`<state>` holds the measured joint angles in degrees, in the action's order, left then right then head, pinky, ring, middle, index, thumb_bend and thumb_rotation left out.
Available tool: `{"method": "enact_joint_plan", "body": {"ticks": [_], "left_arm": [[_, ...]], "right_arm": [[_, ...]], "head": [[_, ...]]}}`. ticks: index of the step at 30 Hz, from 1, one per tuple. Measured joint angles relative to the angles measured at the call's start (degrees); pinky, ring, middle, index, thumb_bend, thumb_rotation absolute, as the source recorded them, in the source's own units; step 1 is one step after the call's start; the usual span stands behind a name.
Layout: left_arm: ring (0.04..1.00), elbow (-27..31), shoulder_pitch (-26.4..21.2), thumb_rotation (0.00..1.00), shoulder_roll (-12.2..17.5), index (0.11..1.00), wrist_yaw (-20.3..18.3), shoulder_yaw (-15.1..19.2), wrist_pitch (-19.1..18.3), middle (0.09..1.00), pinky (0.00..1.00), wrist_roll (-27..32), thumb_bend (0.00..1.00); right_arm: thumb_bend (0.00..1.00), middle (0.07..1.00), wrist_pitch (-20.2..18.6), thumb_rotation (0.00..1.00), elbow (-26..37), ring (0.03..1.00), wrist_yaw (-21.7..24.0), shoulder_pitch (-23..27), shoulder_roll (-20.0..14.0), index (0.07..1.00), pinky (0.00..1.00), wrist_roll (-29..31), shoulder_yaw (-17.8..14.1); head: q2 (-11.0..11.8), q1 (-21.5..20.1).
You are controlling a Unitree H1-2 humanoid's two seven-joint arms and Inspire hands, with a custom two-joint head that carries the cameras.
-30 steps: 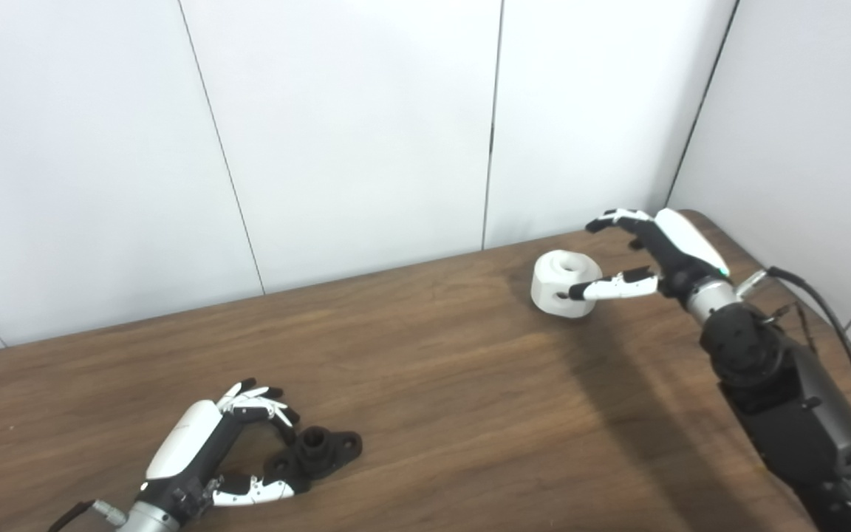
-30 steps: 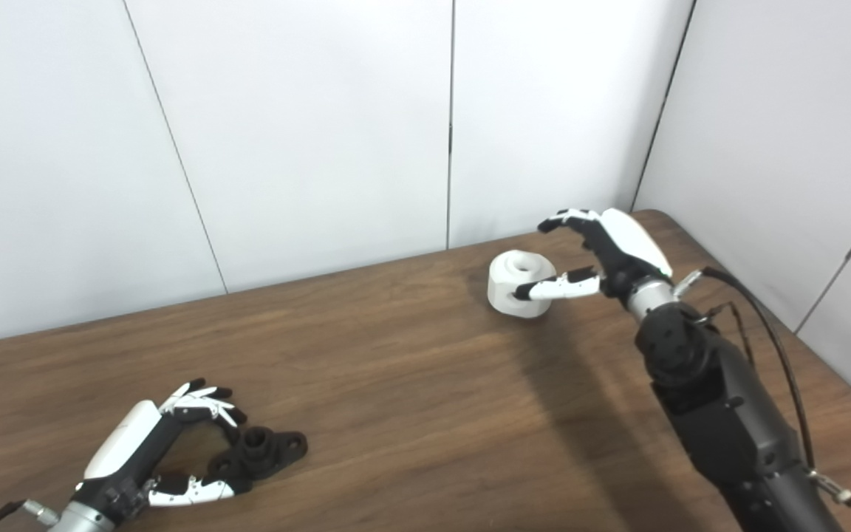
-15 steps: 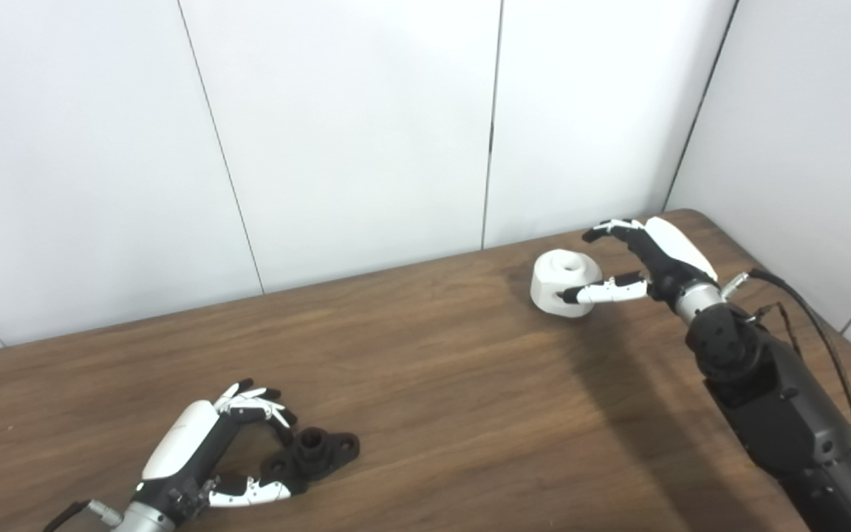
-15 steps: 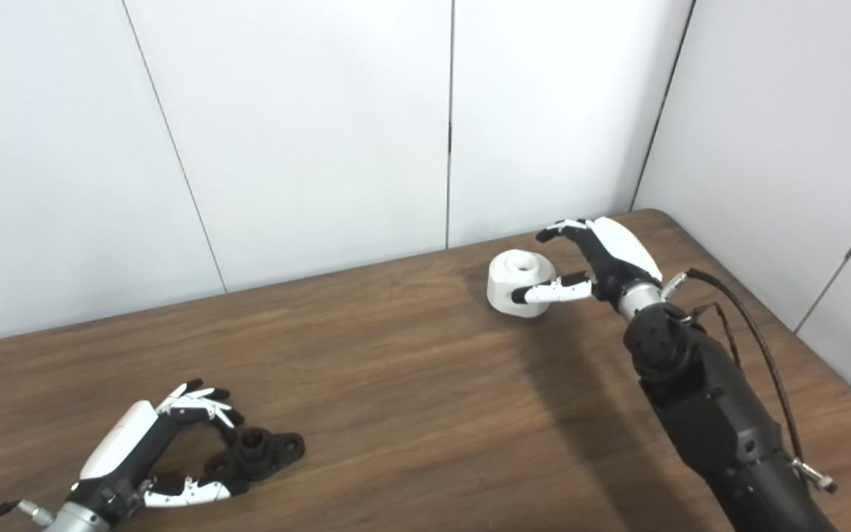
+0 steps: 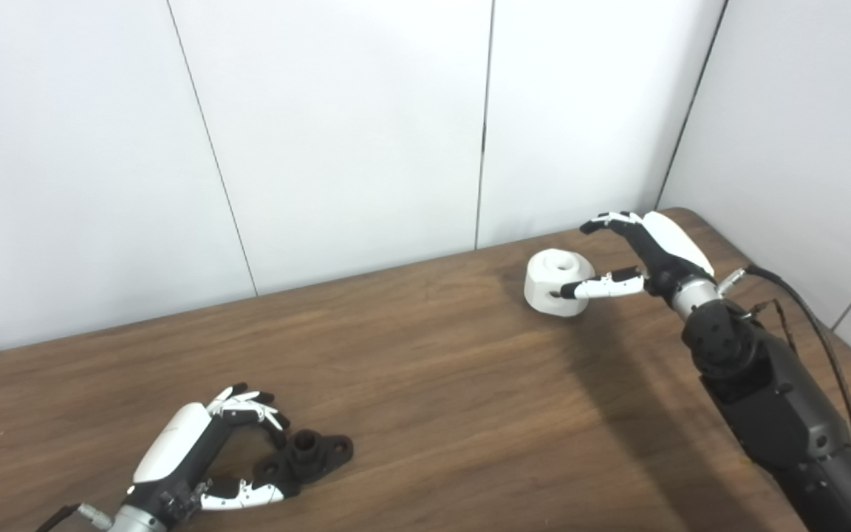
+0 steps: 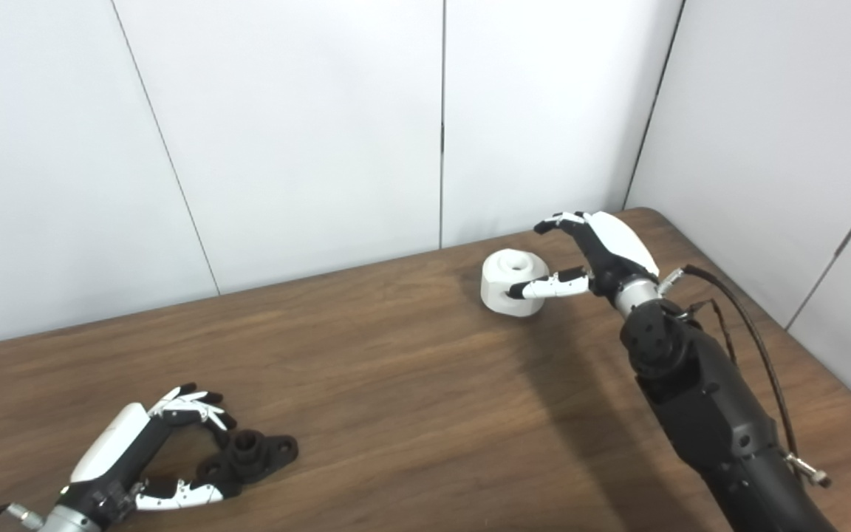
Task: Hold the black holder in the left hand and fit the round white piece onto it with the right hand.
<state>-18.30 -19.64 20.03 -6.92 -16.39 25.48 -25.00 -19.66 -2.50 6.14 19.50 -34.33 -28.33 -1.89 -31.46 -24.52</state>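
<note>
White wall panels are seen behind the wooden bench (image 5: 425, 384). At its near left the black holder (image 5: 307, 454) is flanked by the spread left hand (image 5: 204, 462); far right, the round white piece (image 5: 555, 282) is flanked by the spread right hand (image 5: 643, 251).

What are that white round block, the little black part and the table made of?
White piece: probably plastic, perhaps printed; matte, uniform white, faceted sides with a hole on top. Black holder: likely plastic too; dull black, no metallic glint, molded holes. Table: wood grain with a soft sheen, though it could be laminate rather than solid wood.
</note>
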Motion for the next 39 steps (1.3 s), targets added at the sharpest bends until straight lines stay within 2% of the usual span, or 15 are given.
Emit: {"method": "enact_joint_plan", "body": {"ticks": [13, 23, 39], "left_arm": [[0.858, 1.29, 1.11, 0.04, 0.0, 0.482, -0.95, 1.11, -0.33, 0.666, 0.98, 0.06, 0.52], [0.86, 1.91, 1.35, 0.04, 0.01, 0.482, -1.6, 1.46, -0.61, 0.666, 0.98, 0.1, 0.52], [0.853, 2.62, 1.89, 0.04, 0.01, 0.481, -2.5, 2.3, -0.6, 0.658, 0.97, 0.39, 0.52]], "right_arm": [[0.88, 0.92, 0.03, 0.43, -2.52, 0.975, 0.06, 0.43, -0.29, 0.808, 0.82, -0.39, 1.51], [0.89, 0.924, 1.06, 0.42, -5.46, 0.983, 0.05, 0.54, -0.06, 0.806, 0.85, -0.2, 2.51], [0.86, 0.934, 1.92, 0.44, -6.25, 0.991, 0.07, 1.12, -0.06, 0.819, 0.86, -0.48, 3.84]], "head": [[-0.53, 0.26], [-0.7, 0.44], [-0.97, 0.61]]}}
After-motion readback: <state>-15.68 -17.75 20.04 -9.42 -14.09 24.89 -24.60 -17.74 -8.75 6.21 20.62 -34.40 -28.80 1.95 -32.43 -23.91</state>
